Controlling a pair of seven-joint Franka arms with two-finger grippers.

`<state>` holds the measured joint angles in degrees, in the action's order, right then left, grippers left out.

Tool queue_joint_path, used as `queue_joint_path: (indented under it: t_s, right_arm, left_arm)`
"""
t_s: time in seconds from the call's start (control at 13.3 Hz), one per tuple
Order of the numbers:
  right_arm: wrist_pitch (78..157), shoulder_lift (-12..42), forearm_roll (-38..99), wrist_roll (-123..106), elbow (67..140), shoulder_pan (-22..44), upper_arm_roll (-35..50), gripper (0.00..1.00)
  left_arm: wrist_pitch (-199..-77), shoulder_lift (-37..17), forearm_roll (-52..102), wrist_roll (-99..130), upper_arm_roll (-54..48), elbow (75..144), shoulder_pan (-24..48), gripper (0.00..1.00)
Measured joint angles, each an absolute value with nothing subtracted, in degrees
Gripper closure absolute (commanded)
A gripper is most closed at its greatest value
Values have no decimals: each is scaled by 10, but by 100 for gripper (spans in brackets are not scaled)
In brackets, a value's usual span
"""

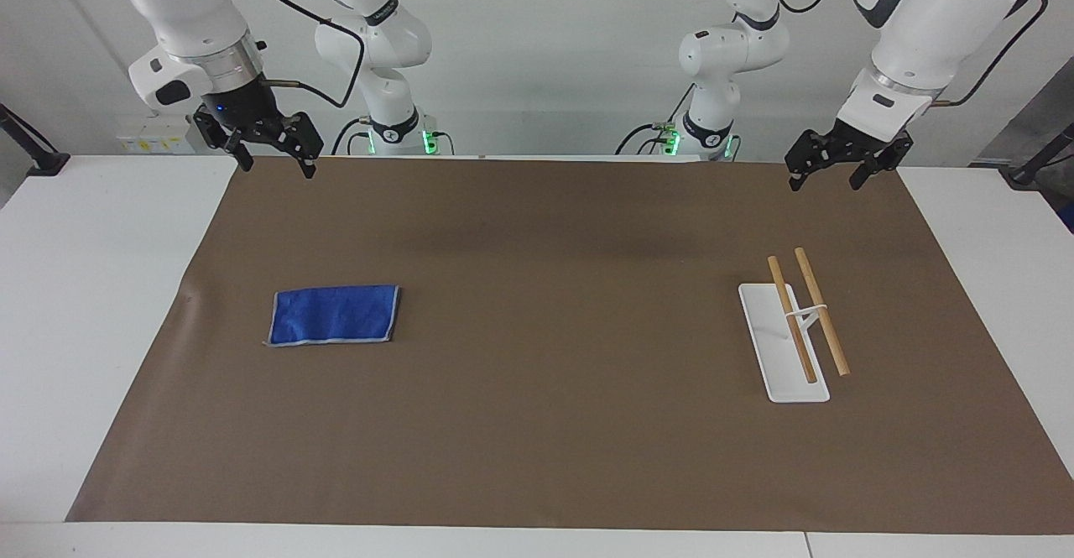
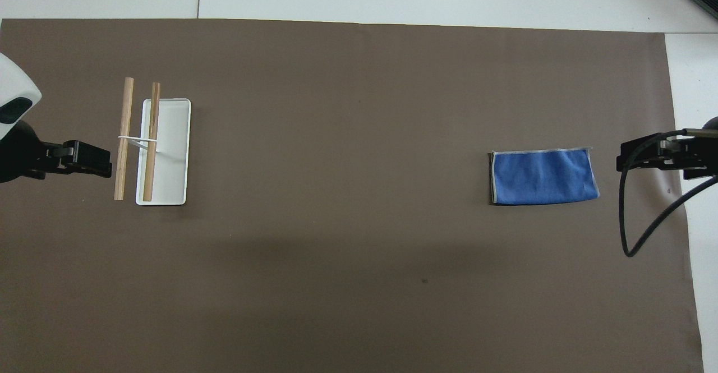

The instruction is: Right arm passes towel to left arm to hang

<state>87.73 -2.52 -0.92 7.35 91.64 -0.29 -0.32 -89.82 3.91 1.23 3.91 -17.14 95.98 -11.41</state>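
Blue towel (image 1: 335, 315) lies flat on the brown mat (image 1: 537, 424), lower left of the facing view, nothing touching it. The right gripper (image 1: 270, 145) hangs at upper left, fingers apart, empty. The left gripper (image 1: 834, 163) hangs at upper right, fingers also apart, above the white rack (image 1: 759, 323) with its two wooden rods (image 1: 821, 310). My worry: thin flat cloth, so a pinch could catch just one layer, or it droops at handover.

One high camera faces the robots, another looks steeply down; both share the brown mat (image 1: 537, 424).
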Motion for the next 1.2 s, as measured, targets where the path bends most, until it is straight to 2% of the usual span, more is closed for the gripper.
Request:
queue_joint_path:
  t_s: [1.05, 1.2]
  right_arm:
    - [880, -27, -9, 73, 926, -10, -6, 0]
    - [920, -34, -9, 73, 952, -15, -6, 0]
  left_arm:
    - [-896, 40, 12, 39, -173, 965, -113, 0]
    - [-896, 40, 12, 39, -173, 965, -113, 0]
